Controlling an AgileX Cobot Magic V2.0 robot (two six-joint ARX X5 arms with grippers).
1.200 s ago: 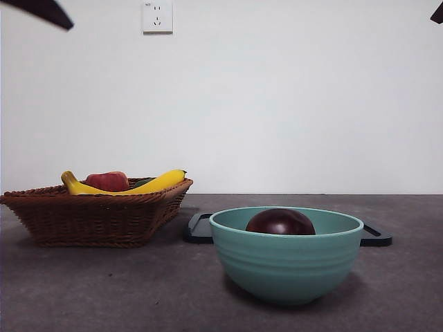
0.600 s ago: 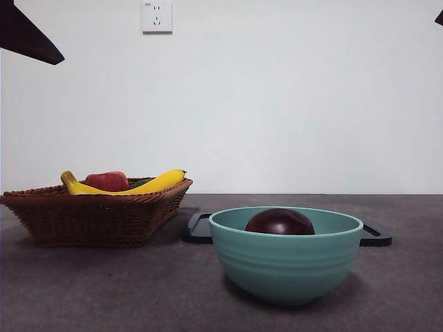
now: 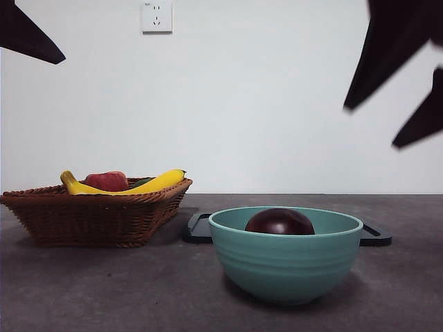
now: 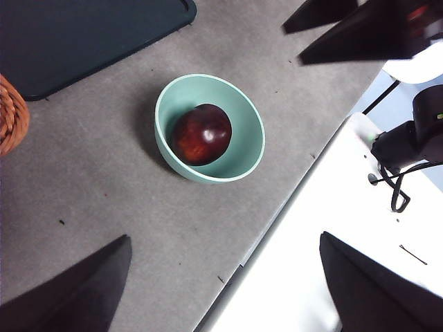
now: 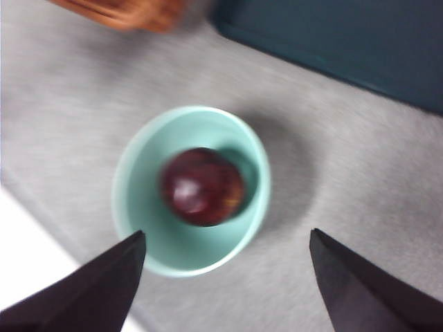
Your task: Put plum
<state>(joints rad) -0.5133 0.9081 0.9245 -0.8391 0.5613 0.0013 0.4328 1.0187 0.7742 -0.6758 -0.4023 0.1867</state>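
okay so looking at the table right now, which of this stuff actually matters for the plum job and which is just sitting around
Part of the job:
- plum, lying in the teal bowl
- right pincer, open, a little above the bowl

Just lying about:
- wicker basket holding a banana and a red fruit
- dark tray behind the bowl
- left pincer, open, waiting

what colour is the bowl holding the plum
Pale teal-green ceramic-looking round bowl, seen best in the left wrist view.

A round, glossy, dark maroon plum lies inside a pale green round bowl on the grey bench. The right gripper, jaws spread wide, hangs above the bowl. Near the bowl lie a dark flat tray and a brown wicker basket.
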